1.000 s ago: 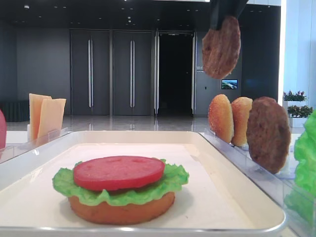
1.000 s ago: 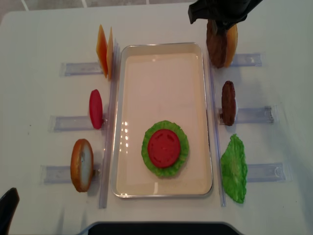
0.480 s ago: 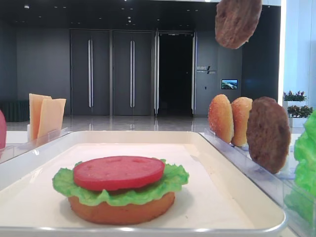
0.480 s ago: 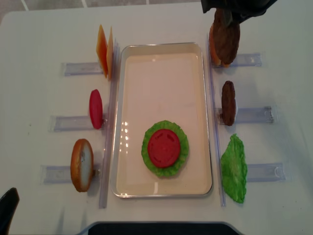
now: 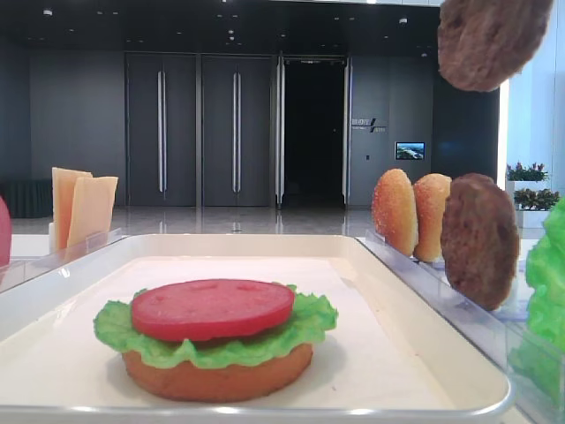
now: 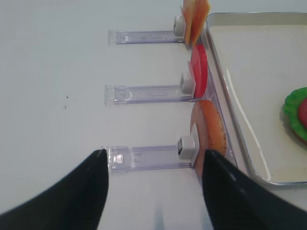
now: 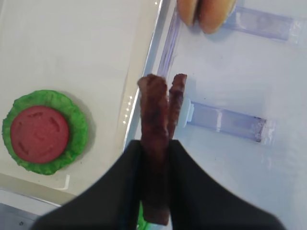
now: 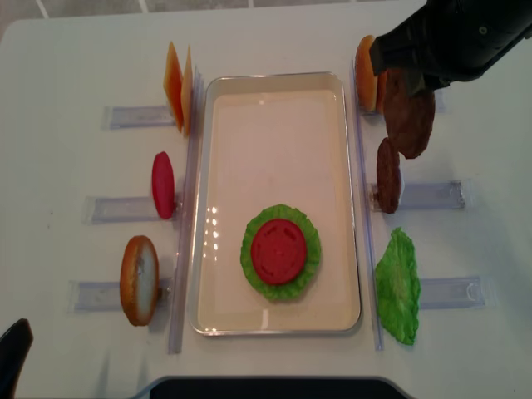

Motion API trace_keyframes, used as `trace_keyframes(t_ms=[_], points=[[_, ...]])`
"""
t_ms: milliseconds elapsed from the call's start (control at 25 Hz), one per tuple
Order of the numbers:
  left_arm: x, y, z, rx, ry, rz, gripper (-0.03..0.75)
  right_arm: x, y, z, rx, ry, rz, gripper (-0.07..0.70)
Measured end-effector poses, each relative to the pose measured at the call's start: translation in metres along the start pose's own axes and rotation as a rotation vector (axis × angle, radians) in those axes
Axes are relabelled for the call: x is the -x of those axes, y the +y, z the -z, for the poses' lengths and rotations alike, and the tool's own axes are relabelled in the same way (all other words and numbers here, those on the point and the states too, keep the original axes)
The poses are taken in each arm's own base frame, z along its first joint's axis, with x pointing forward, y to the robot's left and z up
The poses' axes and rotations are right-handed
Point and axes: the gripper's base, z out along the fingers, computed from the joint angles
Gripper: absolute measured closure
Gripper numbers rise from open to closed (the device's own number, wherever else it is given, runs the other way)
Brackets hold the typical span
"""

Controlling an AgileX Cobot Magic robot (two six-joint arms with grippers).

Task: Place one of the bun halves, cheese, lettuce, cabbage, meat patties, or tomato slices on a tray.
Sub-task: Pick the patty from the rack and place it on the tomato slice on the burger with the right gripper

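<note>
Right fingers (image 7: 154, 158) are clenched on a meat patty (image 7: 154, 143), held edge-up above the bench (image 8: 66, 66). Just beyond the fingertips a darker patty (image 7: 176, 103) stands in its clear rack (image 7: 225, 122). Left of the fingers lies the tray (image 8: 274, 108), carrying bun base (image 5: 216, 375), lettuce (image 8: 309, 249) and tomato slice (image 8: 279, 252). Left fingers (image 6: 151, 184) are spread, grasping nothing, with a bun half (image 6: 211, 132) beyond one of them.

Gripped meat patty (image 8: 408, 114) now higher, farther right, nearer the spare patty (image 8: 387, 175).
</note>
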Motion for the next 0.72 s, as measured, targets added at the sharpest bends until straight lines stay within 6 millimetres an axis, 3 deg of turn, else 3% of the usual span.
trace_keyframes(t_ms=[440,720], points=[[0.0,0.0,0.0,0.0,0.0,0.0,0.244,-0.032,-0.005,0.022,0.032,-0.032,-0.025,0.497],[0.0,0.0,0.0,0.0,0.0,0.0,0.244,-0.053,-0.008,0.02,0.052,-0.001,-0.036,0.497]])
